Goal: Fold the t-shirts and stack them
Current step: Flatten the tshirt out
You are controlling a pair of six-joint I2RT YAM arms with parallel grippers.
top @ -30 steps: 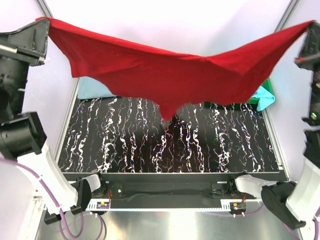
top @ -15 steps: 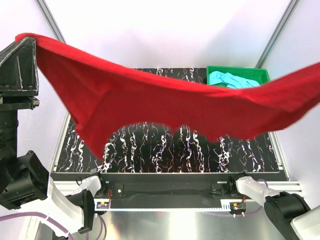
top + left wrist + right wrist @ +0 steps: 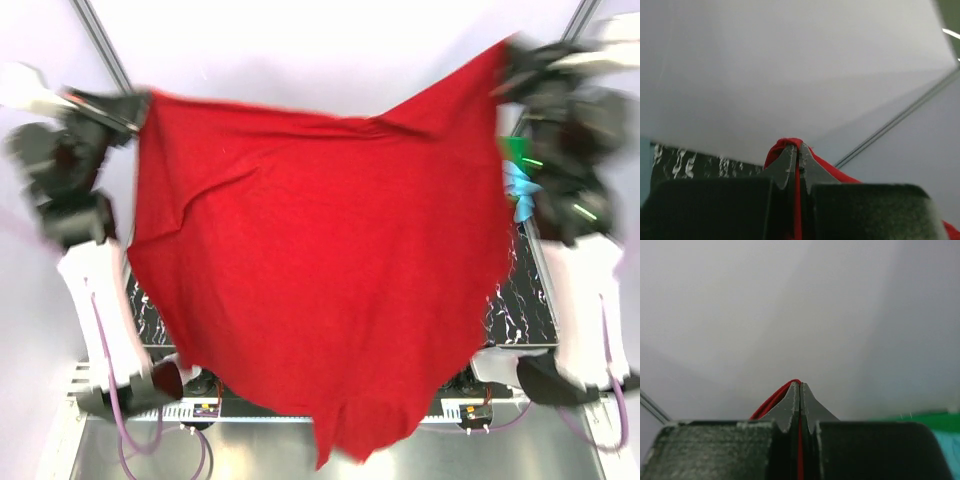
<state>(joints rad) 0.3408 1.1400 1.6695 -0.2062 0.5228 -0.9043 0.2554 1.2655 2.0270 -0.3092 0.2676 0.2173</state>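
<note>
Basically, deep red t-shirt (image 3: 320,290) is airborne, spread like a sheet and hiding most of the counter (image 3: 520,300). Its lowest tip hangs at 6 o'clock over the arm bases. Left end effector (image 3: 135,108) at 10 o'clock pinches one top corner, fingers pressed together on red cloth. Right end effector (image 3: 505,60) at 1 o'clock pinches the other corner likewise. Green tray (image 3: 512,150) peeks out at 2 o'clock, light turquoise t-shirt (image 3: 522,192) bunched against it; rest of tray hidden.
</note>
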